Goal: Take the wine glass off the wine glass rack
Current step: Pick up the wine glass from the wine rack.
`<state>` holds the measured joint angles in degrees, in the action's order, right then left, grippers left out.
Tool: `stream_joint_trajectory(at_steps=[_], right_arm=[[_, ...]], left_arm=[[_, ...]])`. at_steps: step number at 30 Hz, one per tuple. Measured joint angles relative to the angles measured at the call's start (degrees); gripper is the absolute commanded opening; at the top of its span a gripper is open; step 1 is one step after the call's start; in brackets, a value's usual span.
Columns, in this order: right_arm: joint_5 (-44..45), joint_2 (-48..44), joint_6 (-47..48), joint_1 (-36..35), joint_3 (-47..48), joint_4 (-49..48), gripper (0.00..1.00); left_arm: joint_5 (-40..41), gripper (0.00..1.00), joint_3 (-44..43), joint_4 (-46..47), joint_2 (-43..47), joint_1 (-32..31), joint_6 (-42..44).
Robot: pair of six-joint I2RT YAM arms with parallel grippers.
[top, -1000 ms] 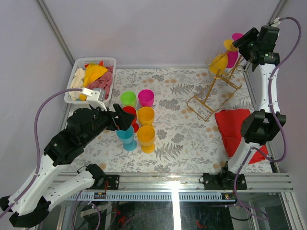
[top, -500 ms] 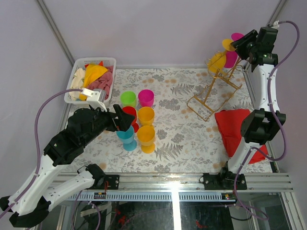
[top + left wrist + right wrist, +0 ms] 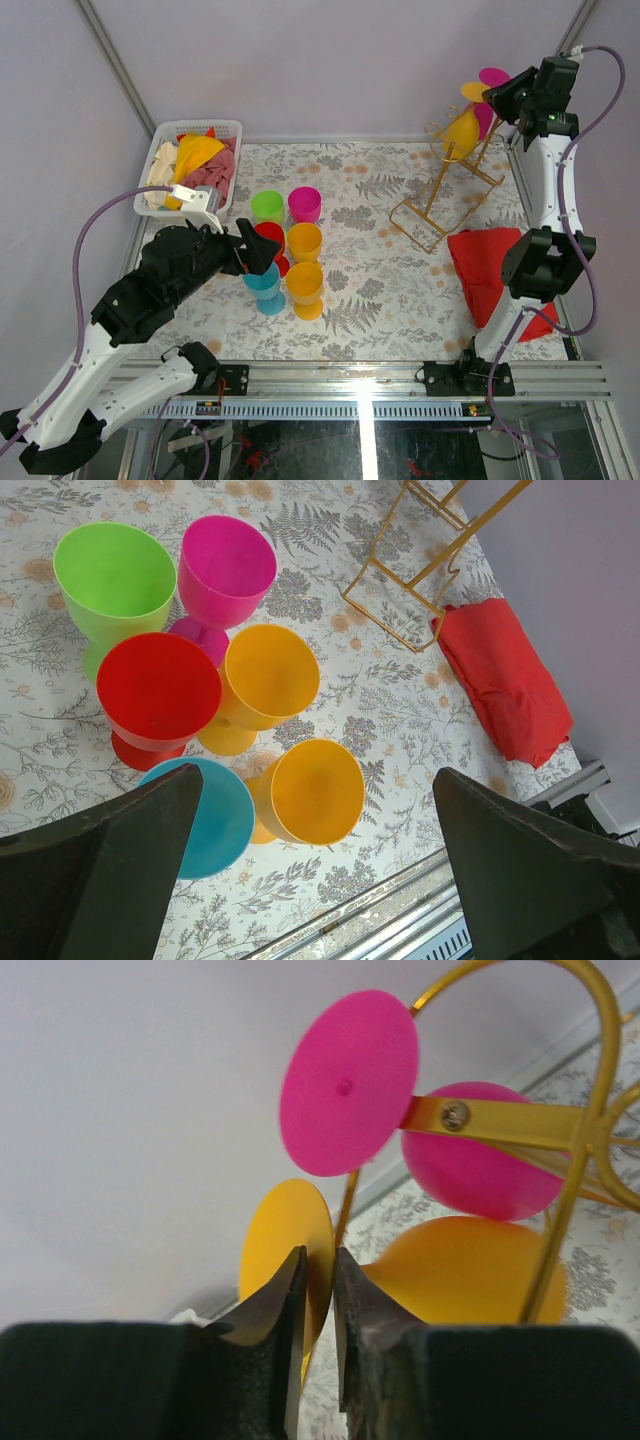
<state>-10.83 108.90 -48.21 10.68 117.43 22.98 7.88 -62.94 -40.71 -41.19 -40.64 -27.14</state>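
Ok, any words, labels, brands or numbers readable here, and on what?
None readable anywhere. The yellow wine glass, the pink wine glass, the wine glass rack, the standing cups, the white basket and the red cloth all look plain, with no print or label.

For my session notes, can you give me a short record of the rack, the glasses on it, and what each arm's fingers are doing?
rack: gold wire stand, far right of the table
on rack: yellow wine glass and pink wine glass, hanging bowl-down
right fingers: closed on the yellow wine glass's round foot
left fingers: open, above six cups standing on the table
removal: not yet done
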Motion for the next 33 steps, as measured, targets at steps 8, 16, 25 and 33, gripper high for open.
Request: stream_joint_trajectory(at_steps=[8, 16, 25, 33], right_arm=[[-1.46, -3.32, -3.13, 0.00, -2.89, -3.32, 0.04], [-3.98, -4.26, -11.10, 0.00, -8.39, -9.51, 0.00], [-5.11, -4.72, -21.22, 0.00, -15.26, -20.13, 0.00], [-3.80, -5.05, -24.35, 0.15, -16.94, -24.11, 0.00]], left_arm=[[-0.02, 1.00, 0.00, -0.02, 0.00, 0.00, 0.00], [-0.04, 1.00, 0.00, -0.04, 0.00, 0.00, 0.00], [-0.13, 1.00, 0.00, -0.04, -0.02, 0.00, -0.04], [-0.42, 1.00, 0.00, -0.02, -0.26, 0.00, -0.04]])
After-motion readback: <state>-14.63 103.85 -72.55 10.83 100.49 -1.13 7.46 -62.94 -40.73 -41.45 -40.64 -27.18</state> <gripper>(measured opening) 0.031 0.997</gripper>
